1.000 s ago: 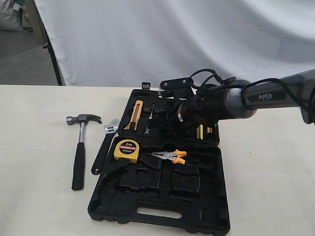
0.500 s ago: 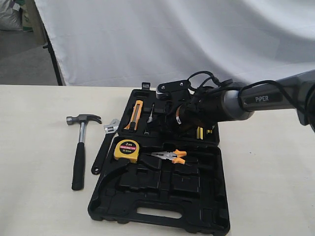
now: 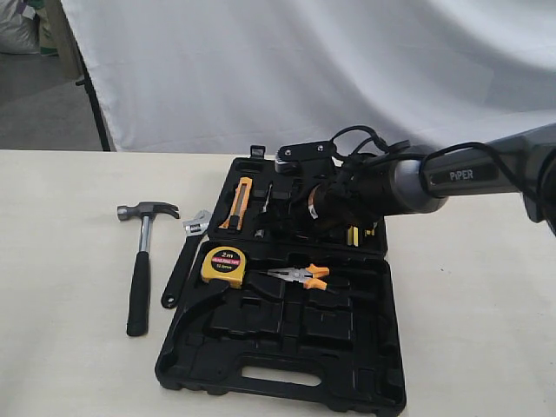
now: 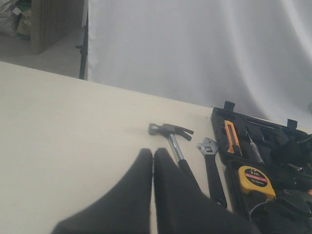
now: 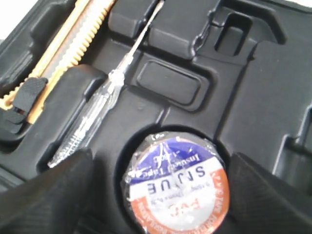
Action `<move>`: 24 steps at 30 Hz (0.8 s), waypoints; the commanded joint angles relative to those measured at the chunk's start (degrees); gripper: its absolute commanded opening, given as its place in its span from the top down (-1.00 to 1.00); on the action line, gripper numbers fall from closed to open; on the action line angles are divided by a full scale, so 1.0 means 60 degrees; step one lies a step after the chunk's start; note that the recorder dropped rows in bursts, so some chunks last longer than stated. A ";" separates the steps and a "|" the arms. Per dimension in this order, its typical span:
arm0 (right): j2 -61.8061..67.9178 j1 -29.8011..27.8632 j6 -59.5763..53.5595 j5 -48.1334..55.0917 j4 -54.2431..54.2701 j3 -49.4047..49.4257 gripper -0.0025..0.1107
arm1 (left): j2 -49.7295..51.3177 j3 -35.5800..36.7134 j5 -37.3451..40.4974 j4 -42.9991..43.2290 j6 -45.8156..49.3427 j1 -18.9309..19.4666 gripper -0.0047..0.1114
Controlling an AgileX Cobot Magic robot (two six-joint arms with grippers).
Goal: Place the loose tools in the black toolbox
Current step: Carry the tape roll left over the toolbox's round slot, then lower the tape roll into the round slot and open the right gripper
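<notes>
**Right arm** (image 3: 499, 165): a round, dark grey tube bearing the white lettering PiPER (image 3: 466, 174). Toward the wrist it joins a lighter, silver-grey collar (image 3: 408, 185), then a glossy black wrist section (image 3: 356, 201) ringed by a thin orange band (image 3: 314, 202).

**Camera block** (image 3: 306, 150): a flat black housing on top of the wrist, with one pale corner.

**Cables** (image 3: 360, 137): thin and black, looping above the wrist. One more runs along the grey tube.

**Right fingers** (image 5: 44, 200): broad matte black pads with a fine, grainy surface and rounded edges.

**Left fingers** (image 4: 185, 200): two matte black wedges tapering to narrow tips, their outlines soft and blurred.
</notes>
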 commanded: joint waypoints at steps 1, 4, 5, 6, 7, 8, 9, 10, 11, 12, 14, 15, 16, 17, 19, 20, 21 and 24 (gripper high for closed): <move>-0.0398 -0.0013 -0.0015 0.0160 -0.0194 -0.0144 -0.32 | -0.0030 -0.0025 -0.0069 0.0042 -0.0046 0.0242 0.91; -0.0781 -0.0013 -0.0331 0.0805 -0.0194 -0.0150 -0.28 | -0.0030 -0.0025 -0.0069 0.0042 -0.0046 0.0242 0.91; -0.0905 -0.0013 -0.0393 0.1010 -0.0194 -0.0150 -0.21 | -0.0030 -0.0025 -0.0069 0.0042 -0.0046 0.0242 0.91; -0.1017 -0.0013 -0.0393 0.1152 -0.0194 -0.0150 -0.11 | -0.0030 -0.0025 -0.0069 0.0042 -0.0046 0.0242 0.91; -0.1068 -0.0013 -0.0393 0.1243 -0.0194 -0.0150 -0.02 | -0.0030 -0.0025 -0.0069 0.0042 -0.0046 0.0242 0.91; -0.1087 -0.0013 -0.0393 0.1286 -0.0194 -0.0150 0.12 | -0.0030 -0.0025 -0.0069 0.0042 -0.0046 0.0242 0.91; -0.1096 -0.0013 -0.0393 0.1286 -0.0194 -0.0150 0.27 | -0.0030 -0.0025 -0.0069 0.0042 -0.0046 0.0242 0.91; -0.1066 -0.0013 -0.0393 0.1286 -0.0194 -0.0150 0.40 | -0.0030 -0.0025 -0.0069 0.0042 -0.0046 0.0242 0.91; -0.1023 -0.0013 -0.0393 0.1215 -0.0194 -0.0150 0.56 | -0.0030 -0.0025 -0.0069 0.0042 -0.0046 0.0242 0.91; -0.0923 -0.0013 -0.0372 0.1124 -0.0194 -0.0150 0.71 | -0.0030 -0.0025 -0.0069 0.0042 -0.0046 0.0242 0.91; -0.0739 -0.0013 -0.0347 0.0938 -0.0194 -0.0150 0.96 | -0.0030 -0.0025 -0.0069 0.0042 -0.0046 0.0242 0.91; -0.0622 -0.0013 -0.0329 0.0896 -0.0174 -0.0150 0.96 | -0.0030 -0.0025 -0.0069 0.0042 -0.0046 0.0242 0.91; -0.0539 -0.0013 -0.0329 0.0877 -0.0174 -0.0219 0.96 | -0.0030 -0.0025 -0.0069 0.0042 -0.0046 0.0242 0.91; -0.0400 -0.0013 -0.0375 0.0877 -0.0174 -0.0259 0.96 | -0.0030 -0.0025 -0.0069 0.0042 -0.0046 0.0242 0.91; -0.0269 -0.0013 -0.0375 0.0707 -0.0135 -0.0256 0.96 | -0.0030 -0.0025 -0.0069 0.0042 -0.0046 0.0242 0.91; -0.0201 -0.0013 -0.0375 0.0637 -0.0085 -0.0262 0.96 | -0.0030 -0.0025 -0.0069 0.0042 -0.0046 0.0242 0.91; -0.0149 -0.0013 -0.0375 0.0637 -0.0071 -0.0262 0.96 | -0.0030 -0.0025 -0.0069 0.0042 -0.0046 0.0242 0.91; -0.0041 -0.0013 -0.0375 0.0572 -0.0071 -0.0262 0.96 | -0.0030 -0.0025 -0.0069 0.0042 -0.0046 0.0242 0.91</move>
